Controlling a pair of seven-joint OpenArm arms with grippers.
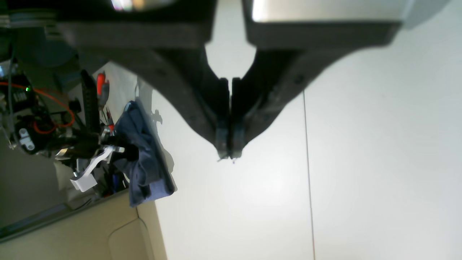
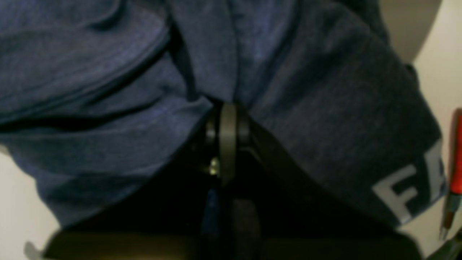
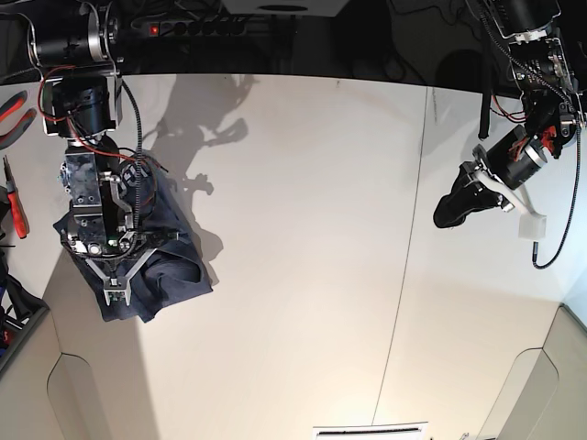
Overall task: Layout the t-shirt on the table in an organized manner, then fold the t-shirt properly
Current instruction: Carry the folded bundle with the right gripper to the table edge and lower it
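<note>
One bunched t-shirt (image 3: 151, 270), white "F" showing, lower left; right pincer (image 2: 227, 119) clamps it; left pincer (image 1: 230, 153) closed, empty.

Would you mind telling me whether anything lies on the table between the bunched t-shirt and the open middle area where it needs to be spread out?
Nothing visible does. The t-shirt sits bunched near the table's edge under the right gripper, and the white surface toward the middle is bare. Red-handled tools lie on its outer side.

Left gripper (image 1: 229, 153): jaws pressed together with nothing between them, arm raised at the base view's right. Right gripper (image 3: 114, 291): jaws closed, pointing down, arm extended at that view's left.
</note>
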